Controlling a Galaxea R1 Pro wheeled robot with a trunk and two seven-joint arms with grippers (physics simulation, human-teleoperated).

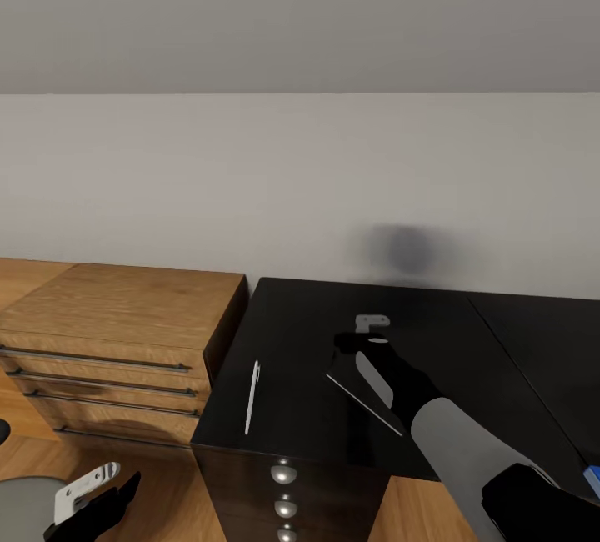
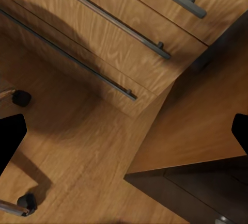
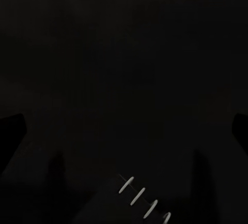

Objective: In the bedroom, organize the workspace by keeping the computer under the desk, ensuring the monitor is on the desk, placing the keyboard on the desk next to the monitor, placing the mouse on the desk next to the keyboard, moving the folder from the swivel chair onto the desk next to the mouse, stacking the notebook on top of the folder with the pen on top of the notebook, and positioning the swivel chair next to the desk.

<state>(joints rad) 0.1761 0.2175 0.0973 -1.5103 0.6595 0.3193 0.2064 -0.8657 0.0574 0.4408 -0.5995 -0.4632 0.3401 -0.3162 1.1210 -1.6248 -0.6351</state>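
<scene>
Reaching for the notebook (image 1: 352,394) on the desk (image 1: 300,333), by the look of it: right gripper (image 1: 372,335) low over it, jaws spread wide, nothing pinched. Next, likely closing on an edge, then carrying toward the folder (image 1: 593,479), cut off at the frame's margin. Pen (image 1: 252,396) lying apart near the desk's end. Left gripper (image 1: 90,499) spread too, hanging above the floor (image 2: 77,146). Hard to separate dark notebook from black desk; spiral binding (image 3: 139,195) the clearest cue.
</scene>
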